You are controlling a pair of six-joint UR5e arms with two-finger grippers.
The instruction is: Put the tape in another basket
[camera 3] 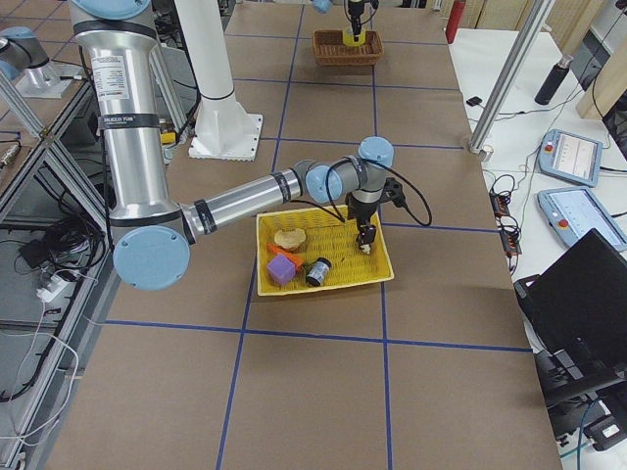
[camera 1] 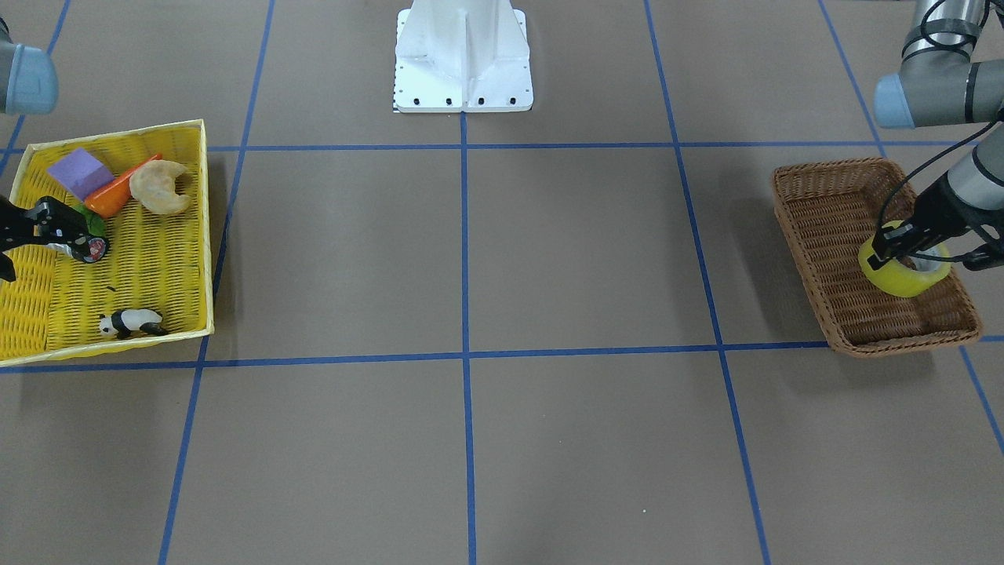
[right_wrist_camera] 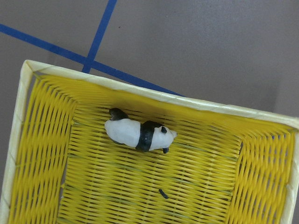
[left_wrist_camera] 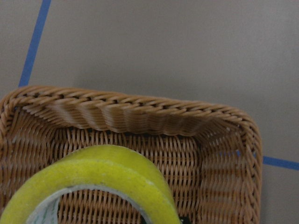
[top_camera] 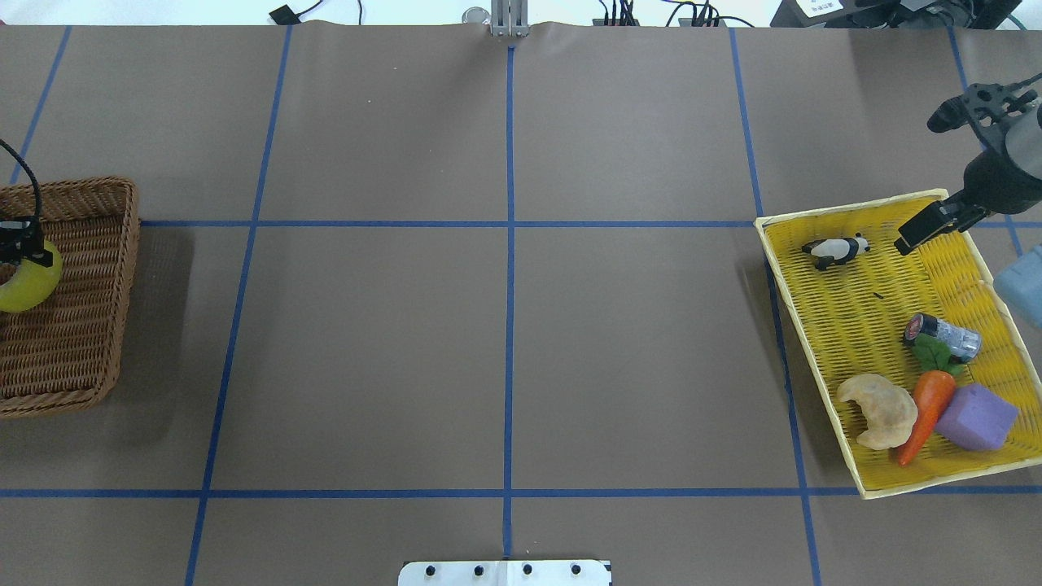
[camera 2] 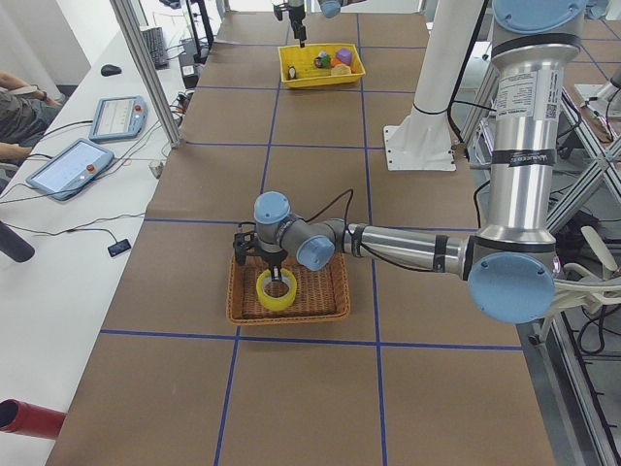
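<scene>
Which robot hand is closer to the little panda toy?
Right. The right gripper hangs over the yellow tray, near the panda. The left gripper is far across the table, holding the tape at the basket.

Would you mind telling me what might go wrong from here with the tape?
The left gripper pinches the tape by one side of its ring, so it may tilt or slip. The tape is at about the height of the brown basket's rim; a sideways move could snag the wall and drag the basket. The right gripper hovers over the yellow tray, so the arms might clash if the left one brings the tape there.
</scene>
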